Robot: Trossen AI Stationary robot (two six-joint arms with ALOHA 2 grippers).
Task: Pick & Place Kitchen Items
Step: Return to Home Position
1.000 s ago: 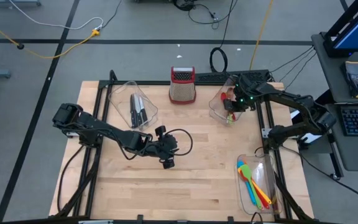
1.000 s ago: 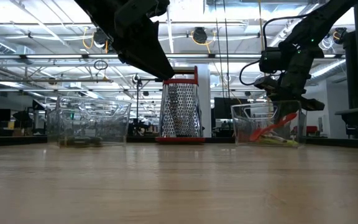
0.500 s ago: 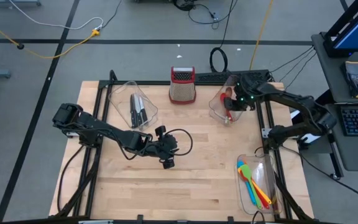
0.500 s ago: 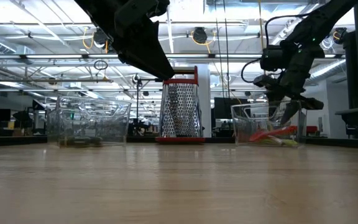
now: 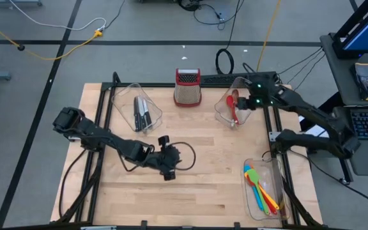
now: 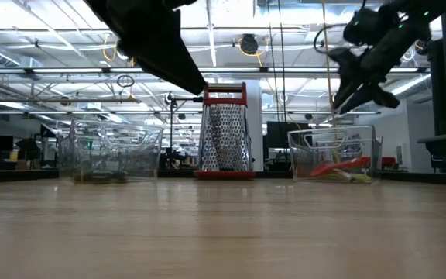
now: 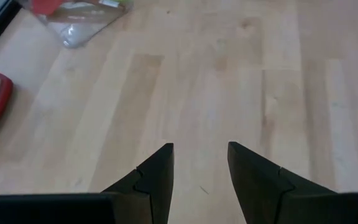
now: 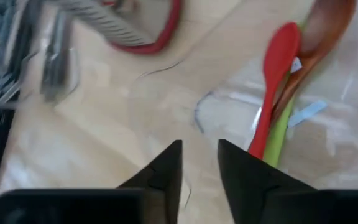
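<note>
Right arm (image 5: 305,115) comes in from the table's edge with its elbow bent and its wrist lifted. The right gripper (image 5: 246,102) hangs above the rim of a clear bin (image 5: 222,110) without touching it, fingers a narrow gap apart, nothing between them. Just ahead of and below its fingertips the red spoon (image 8: 277,81) lies in that bin, over a green spoon (image 8: 277,140) and beside a brown spoon (image 8: 319,37). The box grater (image 5: 187,87) stands just past the bin from this gripper. Left arm (image 5: 107,137) stretches well above the table (image 5: 209,191). The left gripper (image 5: 167,172) hovers over bare wood, fingers parted and empty. The knives (image 5: 141,114) lie in a second bin beyond its forearm. The spatulas (image 5: 264,191) lie in a third bin, well apart from both grippers.
</note>
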